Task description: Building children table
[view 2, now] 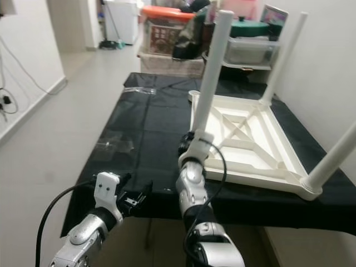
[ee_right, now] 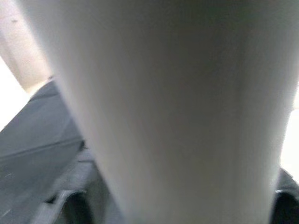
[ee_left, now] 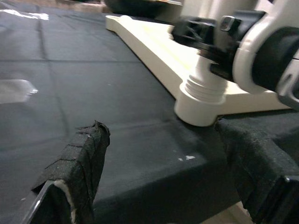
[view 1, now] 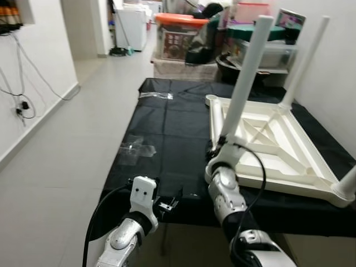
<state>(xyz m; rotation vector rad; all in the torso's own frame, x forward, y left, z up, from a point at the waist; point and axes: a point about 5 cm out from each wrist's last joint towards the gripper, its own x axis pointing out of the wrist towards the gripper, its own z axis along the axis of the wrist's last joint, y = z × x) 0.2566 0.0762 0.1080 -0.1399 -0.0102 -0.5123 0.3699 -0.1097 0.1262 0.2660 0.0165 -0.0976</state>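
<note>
step: screwing the near white plastic leg (view 1: 245, 78) into the upturned cream plastic kids' table (view 1: 278, 150) on the black-draped tabletop (view 1: 161, 139)
right gripper (view 1: 218, 149): jaws pinching the leg's base
left gripper (ee_left: 163, 172): jaws spread, idle, just short of that corner
next: probably keep twisting till it seats

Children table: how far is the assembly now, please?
Done: the upturned table top has its far-right leg and near-right leg standing. In hand: the right gripper clasps the near-left leg at its socket, threads showing. Left: the far-left corner has no upright leg. The left gripper waits, open.
</note>
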